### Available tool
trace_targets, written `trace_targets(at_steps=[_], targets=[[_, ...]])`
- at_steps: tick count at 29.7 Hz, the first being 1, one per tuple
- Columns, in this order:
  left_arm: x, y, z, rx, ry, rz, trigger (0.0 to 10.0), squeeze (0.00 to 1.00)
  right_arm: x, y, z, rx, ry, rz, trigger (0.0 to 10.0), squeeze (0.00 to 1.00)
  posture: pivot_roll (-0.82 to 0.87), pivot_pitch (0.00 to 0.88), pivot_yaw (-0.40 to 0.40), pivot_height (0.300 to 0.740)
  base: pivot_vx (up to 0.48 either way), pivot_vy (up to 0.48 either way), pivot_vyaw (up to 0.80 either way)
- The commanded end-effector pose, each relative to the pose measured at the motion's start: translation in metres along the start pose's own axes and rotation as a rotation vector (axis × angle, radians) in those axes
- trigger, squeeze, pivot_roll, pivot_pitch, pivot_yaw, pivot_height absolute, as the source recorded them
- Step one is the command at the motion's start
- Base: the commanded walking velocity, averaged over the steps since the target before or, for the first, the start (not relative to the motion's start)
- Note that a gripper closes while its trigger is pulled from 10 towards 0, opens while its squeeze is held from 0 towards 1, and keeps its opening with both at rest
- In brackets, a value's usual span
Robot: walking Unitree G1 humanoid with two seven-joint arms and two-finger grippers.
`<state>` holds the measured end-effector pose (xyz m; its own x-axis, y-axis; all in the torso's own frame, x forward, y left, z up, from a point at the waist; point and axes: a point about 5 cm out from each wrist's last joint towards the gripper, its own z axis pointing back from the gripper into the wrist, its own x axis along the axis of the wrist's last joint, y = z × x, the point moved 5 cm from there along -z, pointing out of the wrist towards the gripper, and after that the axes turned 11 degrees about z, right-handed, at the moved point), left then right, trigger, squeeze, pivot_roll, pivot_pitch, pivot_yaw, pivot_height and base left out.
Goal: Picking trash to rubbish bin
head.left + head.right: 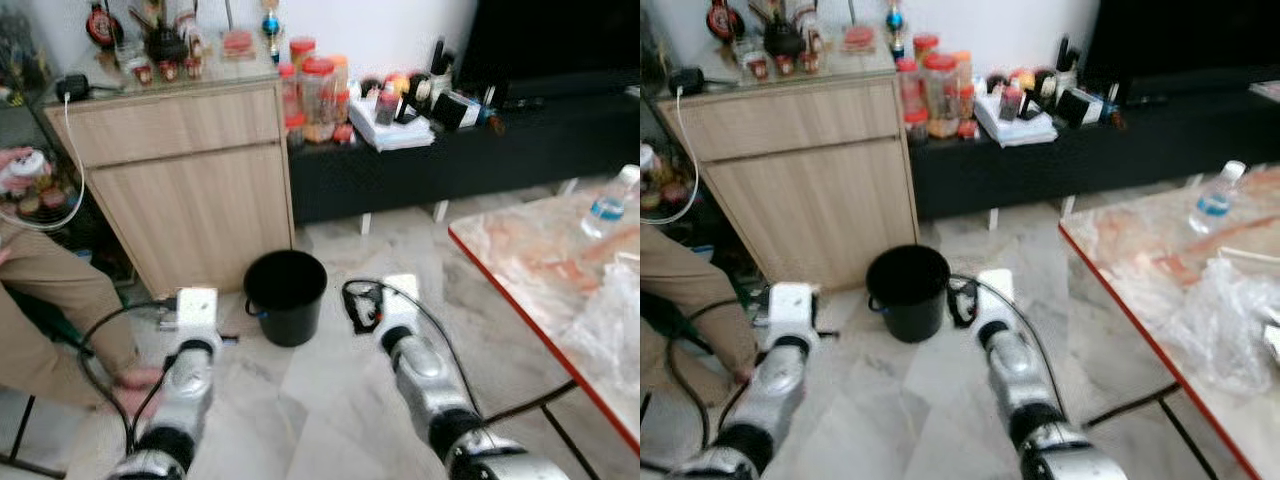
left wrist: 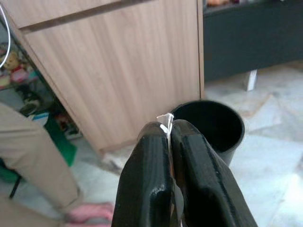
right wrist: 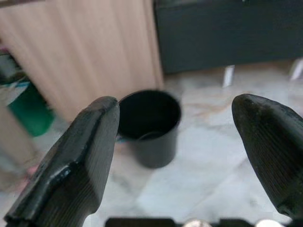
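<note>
A black rubbish bin (image 1: 285, 295) stands on the marble floor in front of a wooden cabinet (image 1: 190, 190). My left gripper (image 2: 169, 126) is shut on a thin white scrap of trash (image 2: 165, 119) that pokes out between the fingertips. It is held short of the bin (image 2: 213, 124) and to its left. My right gripper (image 3: 176, 101) is open wide with nothing between its fingers (image 3: 80, 156), and the bin (image 3: 151, 123) lies just ahead of it. In the head views both silver arms reach forward, the left arm (image 1: 192, 345) and the right arm (image 1: 415, 355) flanking the bin.
A person in tan trousers (image 1: 50, 290) sits at the left, close to my left arm. A red-edged table (image 1: 520, 275) at the right carries a water bottle (image 1: 610, 205) and a plastic bag (image 1: 615, 310). A low black console (image 1: 450, 155) with jars runs along the wall.
</note>
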<state>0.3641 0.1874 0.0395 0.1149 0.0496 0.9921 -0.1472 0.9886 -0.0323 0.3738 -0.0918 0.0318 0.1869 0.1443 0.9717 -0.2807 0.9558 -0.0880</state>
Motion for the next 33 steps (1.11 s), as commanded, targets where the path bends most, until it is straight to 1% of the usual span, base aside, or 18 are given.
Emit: trace_targets(at_steps=[1, 3, 6, 11, 16, 19, 23, 28, 33], targets=[[0.0015, 0.0126, -0.0010, 0.030, -0.004, -0.014, 10.0, 0.00, 0.0102, 0.0191, -0.0046, 0.057, -0.030, 0.024, 10.0, 0.00, 0.07, 0.027, 0.001, 0.740, 0.337, 0.000, 0.80], [0.0017, 0.0127, -0.0010, 0.031, -0.005, -0.014, 10.0, 0.00, 0.0106, 0.0215, -0.0047, 0.066, -0.031, 0.043, 10.0, 0.00, 0.07, 0.027, 0.001, 0.740, 0.341, 0.000, 0.80], [0.0020, 0.0127, -0.0010, 0.033, -0.008, -0.012, 10.0, 0.00, 0.0111, 0.0225, -0.0053, 0.066, -0.030, 0.030, 10.0, 0.00, 0.07, 0.025, -0.001, 0.740, 0.341, 0.000, 0.71], [0.0020, 0.0118, -0.0012, 0.035, -0.006, -0.011, 10.0, 0.00, 0.0114, 0.0217, -0.0059, 0.061, -0.026, 0.012, 10.0, 0.00, 0.07, 0.024, -0.004, 0.740, 0.339, 0.000, 0.00], [0.0021, 0.0107, -0.0013, 0.034, -0.007, -0.008, 10.0, 0.00, 0.0110, 0.0215, -0.0059, 0.066, -0.025, 0.022, 10.0, 0.00, 0.06, 0.026, -0.009, 0.740, 0.342, 0.000, 0.00], [0.0022, 0.0105, -0.0017, 0.036, -0.008, -0.006, 10.0, 0.00, 0.0110, 0.0226, -0.0060, 0.075, -0.022, 0.047, 10.0, 0.00, 0.06, 0.026, -0.011, 0.740, 0.346, 0.000, 0.00], [0.0016, 0.0114, -0.0016, 0.042, -0.006, -0.005, 10.0, 0.00, 0.0114, 0.0251, -0.0060, 0.089, -0.025, 0.066, 10.0, 0.00, 0.06, 0.025, -0.015, 0.740, 0.390, 0.000, 0.64], [0.0019, 0.0110, -0.0018, 0.042, -0.007, -0.004, 10.0, 0.00, 0.0118, 0.0257, -0.0062, 0.091, -0.025, 0.065, 10.0, 0.00, 0.06, 0.023, -0.017, 0.740, 0.480, 0.000, 0.79], [0.0026, 0.0112, -0.0019, 0.043, -0.011, -0.002, 10.0, 0.00, 0.0105, 0.0259, -0.0065, 0.088, -0.015, 0.042, 10.0, 0.00, 0.06, 0.023, -0.017, 0.740, 0.436, 0.000, 0.00]])
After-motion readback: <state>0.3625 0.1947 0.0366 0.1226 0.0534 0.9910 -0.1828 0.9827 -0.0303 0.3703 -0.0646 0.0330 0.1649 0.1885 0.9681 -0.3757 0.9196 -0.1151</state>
